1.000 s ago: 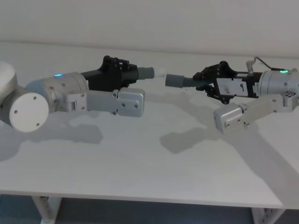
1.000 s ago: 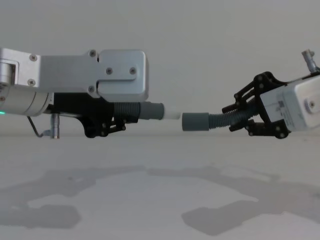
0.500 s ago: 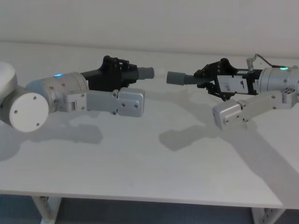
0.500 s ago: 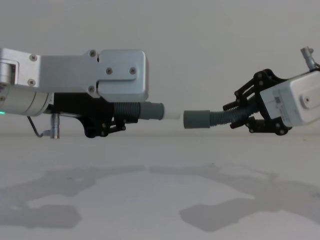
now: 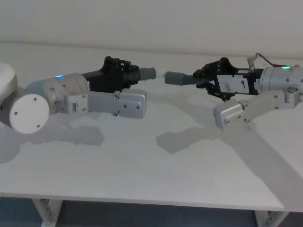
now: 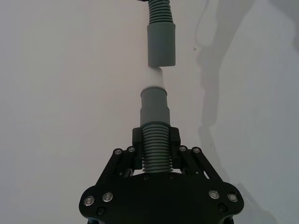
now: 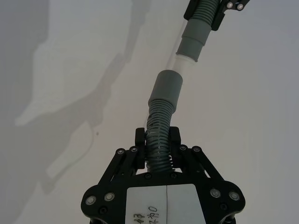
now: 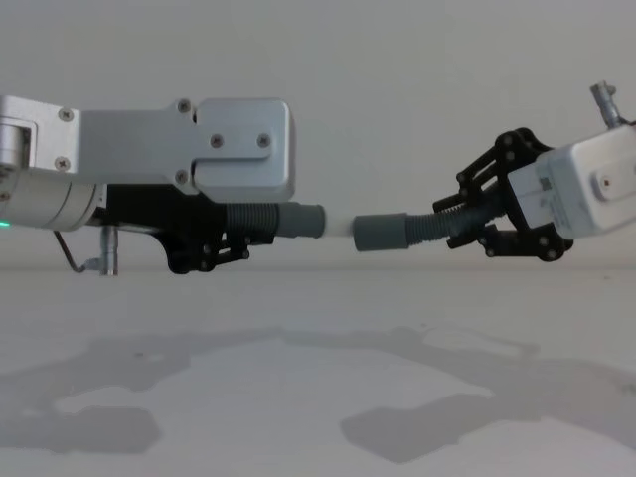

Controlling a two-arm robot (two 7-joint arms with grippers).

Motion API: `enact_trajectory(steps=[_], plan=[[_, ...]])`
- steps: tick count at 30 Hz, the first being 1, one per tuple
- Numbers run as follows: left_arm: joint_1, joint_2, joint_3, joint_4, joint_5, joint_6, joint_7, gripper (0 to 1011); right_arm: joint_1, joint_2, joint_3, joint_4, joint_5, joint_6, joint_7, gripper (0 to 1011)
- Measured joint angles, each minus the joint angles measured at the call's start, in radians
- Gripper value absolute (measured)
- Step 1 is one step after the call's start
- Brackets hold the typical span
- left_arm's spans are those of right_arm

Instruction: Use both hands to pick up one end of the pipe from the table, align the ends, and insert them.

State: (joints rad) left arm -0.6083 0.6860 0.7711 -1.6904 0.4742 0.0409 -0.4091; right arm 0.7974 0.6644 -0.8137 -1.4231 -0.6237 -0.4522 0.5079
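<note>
- My left pincer (image 8: 231,248) is up in the air over the white table (image 5: 142,161). It reaches in from my left side.
- It pinches the short hose piece (image 6: 154,149) by its bumpy ribs. One finger (image 6: 135,140) presses on each side.
- The smooth grey collar (image 8: 301,221) of that piece sticks out past my fingers. Its little white tip (image 6: 153,78) points at my other arm.
- My right pincer (image 8: 477,221) is up in the air too. It reaches in from my right side.
- It pinches the long hose piece (image 7: 158,140) by its ribs, with a finger (image 7: 139,138) pressed on each side.
- The ribbed part bends a bit between my right fingers and the wide grey cuff (image 8: 382,232).
- The open mouth of the cuff faces the white tip.
- In the chest view the cuff sits just a little lower than the collar, and the white tip shows in the small space between them.
- In the left wrist view the tip is right at the mouth of the cuff. I cannot tell if it is touching or a tiny bit inside.
- In the right wrist view the cuff is not quite in line with the collar. It sits a little to one side.
- Both hose ends are held off the table. The shadows of my arms lie on the white top below them.
</note>
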Motion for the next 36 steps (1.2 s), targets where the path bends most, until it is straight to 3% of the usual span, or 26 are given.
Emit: enact_trajectory(steps=[36], plan=[[0.000,0.000,0.000,0.000,0.000,0.000,0.000,320,0.012,-0.026,-0.007,0.005,-0.008,0.055,0.013,291]])
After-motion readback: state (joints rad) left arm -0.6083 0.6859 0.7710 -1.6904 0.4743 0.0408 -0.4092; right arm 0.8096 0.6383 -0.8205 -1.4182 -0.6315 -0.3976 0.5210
